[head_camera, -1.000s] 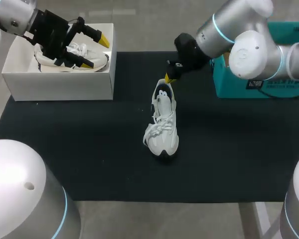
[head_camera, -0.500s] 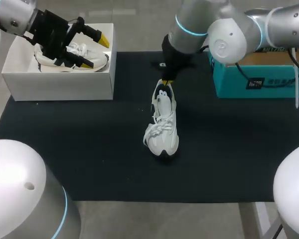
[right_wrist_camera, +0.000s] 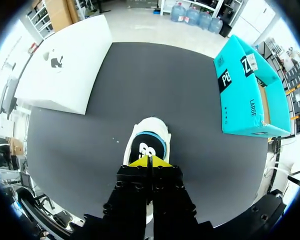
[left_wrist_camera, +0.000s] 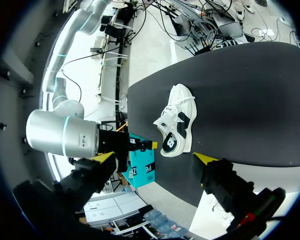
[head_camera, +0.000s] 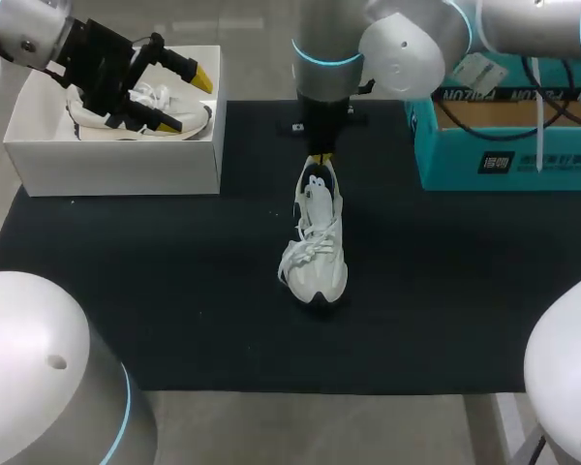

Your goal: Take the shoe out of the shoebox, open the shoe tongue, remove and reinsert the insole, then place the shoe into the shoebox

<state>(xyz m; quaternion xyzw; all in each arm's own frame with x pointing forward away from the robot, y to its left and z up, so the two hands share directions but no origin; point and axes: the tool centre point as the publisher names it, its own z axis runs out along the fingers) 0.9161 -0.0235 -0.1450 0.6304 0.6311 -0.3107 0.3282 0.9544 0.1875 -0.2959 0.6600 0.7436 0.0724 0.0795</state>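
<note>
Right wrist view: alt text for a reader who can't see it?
The right end effector, yellow tips pressed together, hangs over the heel of a white shoe on a black mat, between a white shoebox and a teal box.

Bright even overhead light, faint shadows on black mat — white shoe slightly glaring

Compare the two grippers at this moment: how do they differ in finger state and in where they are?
The left gripper has its fingers spread wide; the right gripper has its fingers pressed together. The left gripper hangs over the white shoebox and the boxed shoe; the right gripper sits at the heel of the loose shoe on the black mat. Both have black fingers with yellow tips.
</note>
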